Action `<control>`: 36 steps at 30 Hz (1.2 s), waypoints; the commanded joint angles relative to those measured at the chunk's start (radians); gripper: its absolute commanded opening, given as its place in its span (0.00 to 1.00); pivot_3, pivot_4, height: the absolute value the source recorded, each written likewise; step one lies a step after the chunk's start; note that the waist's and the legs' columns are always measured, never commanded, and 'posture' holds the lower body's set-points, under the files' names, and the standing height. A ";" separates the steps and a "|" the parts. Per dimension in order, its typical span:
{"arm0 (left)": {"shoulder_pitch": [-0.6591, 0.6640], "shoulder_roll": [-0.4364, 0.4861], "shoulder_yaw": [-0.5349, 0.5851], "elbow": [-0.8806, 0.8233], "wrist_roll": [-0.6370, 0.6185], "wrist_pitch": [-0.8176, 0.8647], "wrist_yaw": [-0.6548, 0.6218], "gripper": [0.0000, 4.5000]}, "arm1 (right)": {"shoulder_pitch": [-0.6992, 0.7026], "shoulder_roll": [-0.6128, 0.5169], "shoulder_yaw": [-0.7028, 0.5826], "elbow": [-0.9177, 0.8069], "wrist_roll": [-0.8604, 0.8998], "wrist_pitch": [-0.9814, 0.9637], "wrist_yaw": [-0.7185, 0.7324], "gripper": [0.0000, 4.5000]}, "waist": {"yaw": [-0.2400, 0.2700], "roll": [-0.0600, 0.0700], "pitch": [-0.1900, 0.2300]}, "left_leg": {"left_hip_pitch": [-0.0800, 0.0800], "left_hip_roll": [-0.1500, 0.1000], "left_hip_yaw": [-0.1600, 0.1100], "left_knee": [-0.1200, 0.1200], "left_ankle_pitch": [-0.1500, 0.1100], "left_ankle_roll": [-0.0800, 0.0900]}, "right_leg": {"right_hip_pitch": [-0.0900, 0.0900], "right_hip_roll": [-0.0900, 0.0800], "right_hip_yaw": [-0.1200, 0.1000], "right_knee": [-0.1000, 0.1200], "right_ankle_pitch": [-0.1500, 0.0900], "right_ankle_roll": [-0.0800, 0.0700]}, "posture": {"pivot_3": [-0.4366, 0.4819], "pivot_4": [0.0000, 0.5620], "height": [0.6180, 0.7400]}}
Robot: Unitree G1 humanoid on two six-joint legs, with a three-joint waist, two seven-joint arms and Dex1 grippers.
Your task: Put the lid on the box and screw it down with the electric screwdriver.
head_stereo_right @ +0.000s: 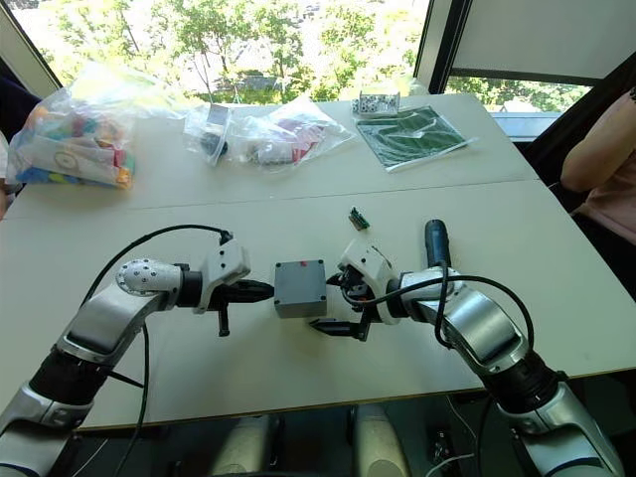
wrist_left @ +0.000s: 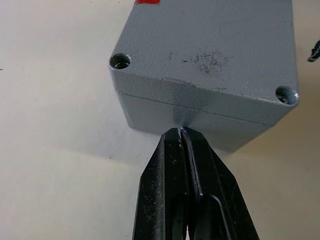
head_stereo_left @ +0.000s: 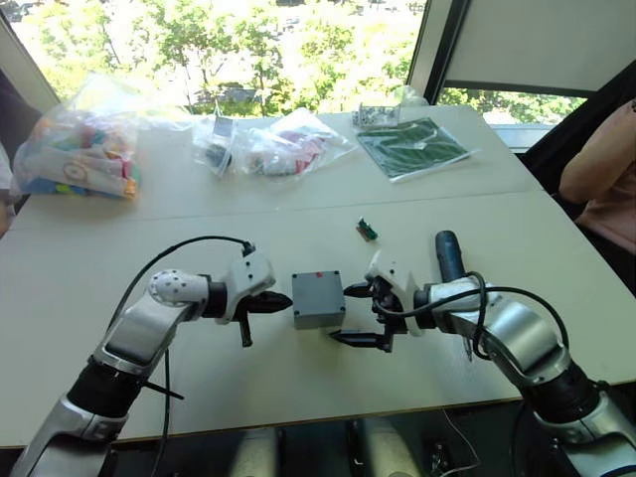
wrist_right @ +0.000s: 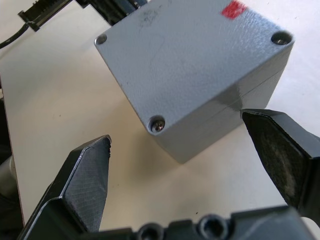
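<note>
Lid: shallow grey plastic lid (wrist_left: 210,55) sits flush on the small square grey plastic box (head_stereo_left: 318,299), mid-table between both arms.
Screws: visible in more than one corner hole; I judge fastening unfinished.
Screwdriver: slim dark-blue pen-shaped electric screwdriver (head_stereo_left: 449,254) lies beside my right arm, untouched.
Left gripper (wrist_left: 181,131): fingers pressed together, tips touching the box's side.
Right gripper (wrist_right: 185,150): spread wide, holding nothing.

The pale bench (head_stereo_left: 199,229) carries the closed grey box (head_stereo_left: 318,298), an electric screwdriver (head_stereo_left: 449,254), a small green connector (head_stereo_left: 367,231), plastic bags (head_stereo_left: 79,149) and a green sheet (head_stereo_left: 412,147).
</note>
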 commanded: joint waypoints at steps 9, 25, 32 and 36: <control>-0.148 0.017 0.246 -0.010 -0.247 0.181 0.028 0.00 | -0.228 0.039 -0.281 0.349 0.016 -0.103 -0.095 0.99 | -0.002 -0.001 0.000 | 0.001 0.000 0.000 0.000 0.000 0.000 | 0.001 0.000 0.000 0.000 0.000 0.000 | 0.48 0.27 1.00; -0.066 0.004 0.228 -0.131 -0.268 0.231 0.133 0.00 | -0.449 0.258 -0.178 1.031 -0.256 -0.554 -0.099 0.67 | -0.027 0.000 0.000 | -0.001 0.000 0.001 -0.001 0.000 0.000 | -0.002 -0.001 0.000 0.000 0.004 0.001 | 0.48 0.27 1.00; -0.032 0.005 0.216 -0.153 -0.271 0.226 0.156 0.00 | -0.465 0.275 -0.190 1.083 -0.276 -0.575 -0.091 0.67 | -0.026 0.000 0.000 | -0.001 0.000 0.000 -0.001 0.001 -0.001 | -0.001 0.000 0.001 0.001 0.005 0.000 | 0.48 0.27 1.00; -0.029 0.003 0.209 -0.152 -0.268 0.223 0.161 0.00 | -0.469 0.283 -0.195 1.106 -0.283 -0.581 -0.095 0.67 | -0.027 0.000 0.000 | 0.000 0.000 0.000 -0.001 0.001 -0.001 | -0.001 0.000 0.001 0.001 0.005 0.000 | 0.48 0.27 1.00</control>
